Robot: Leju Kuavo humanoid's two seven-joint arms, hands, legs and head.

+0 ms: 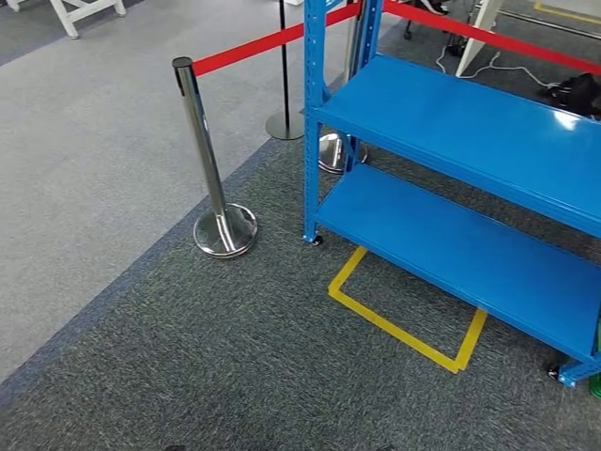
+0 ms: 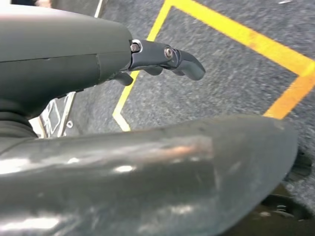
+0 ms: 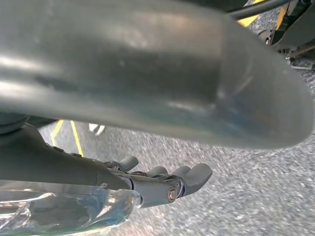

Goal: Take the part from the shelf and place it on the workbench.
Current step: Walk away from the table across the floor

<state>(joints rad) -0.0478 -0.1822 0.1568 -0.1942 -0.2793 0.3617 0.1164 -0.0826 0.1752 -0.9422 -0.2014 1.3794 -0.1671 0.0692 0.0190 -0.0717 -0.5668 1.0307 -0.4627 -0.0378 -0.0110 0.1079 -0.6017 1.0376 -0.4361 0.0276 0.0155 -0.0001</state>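
Presently a clear plastic-wrapped part (image 3: 63,214) is held by the right hand (image 3: 156,184), nothing is held by the outstretched left hand (image 2: 163,59), the blue shelf (image 1: 454,122) is bare, so carrying to an unseen workbench is judged next.

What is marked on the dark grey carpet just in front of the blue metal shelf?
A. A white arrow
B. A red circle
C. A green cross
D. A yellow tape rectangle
D: in the head view, a yellow tape rectangle lies on the dark grey carpet, running partly under the lower board of the blue metal shelf.
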